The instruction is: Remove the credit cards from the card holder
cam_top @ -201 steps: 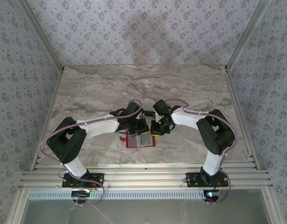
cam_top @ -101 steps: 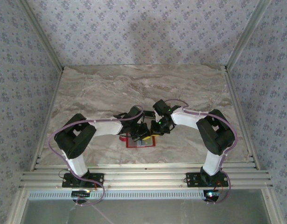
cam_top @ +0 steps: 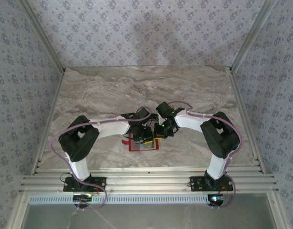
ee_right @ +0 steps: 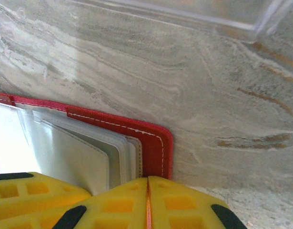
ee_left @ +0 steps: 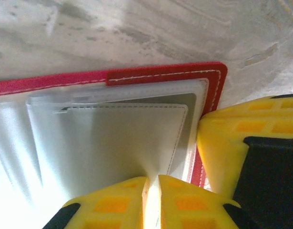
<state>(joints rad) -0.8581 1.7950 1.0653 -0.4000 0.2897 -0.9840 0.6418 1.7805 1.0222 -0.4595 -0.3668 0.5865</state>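
The red card holder (cam_top: 136,150) lies open on the marble, its pale grey stitched sleeves (ee_left: 122,138) facing up. My left gripper (ee_left: 153,179) is low over it. Its yellow fingers stand a sliver apart, and a pale sleeve shows through the gap. My right gripper (ee_right: 147,180) is shut, finger against finger, and sits at the holder's red corner (ee_right: 153,140); one of its fingers (ee_left: 227,143) shows beside the holder in the left wrist view. In the top view the two grippers (cam_top: 142,135) (cam_top: 161,131) meet over the holder. The credit cards are hidden among the sleeves.
The marble tabletop (cam_top: 146,90) stretches away behind the holder to patterned walls. Aluminium rails (cam_top: 146,181) run along the near edge. A clear plastic edge (ee_right: 222,14) crosses the top of the right wrist view.
The left arm has come down over the holder, now covering its grey inner face. The right arm has not moved.
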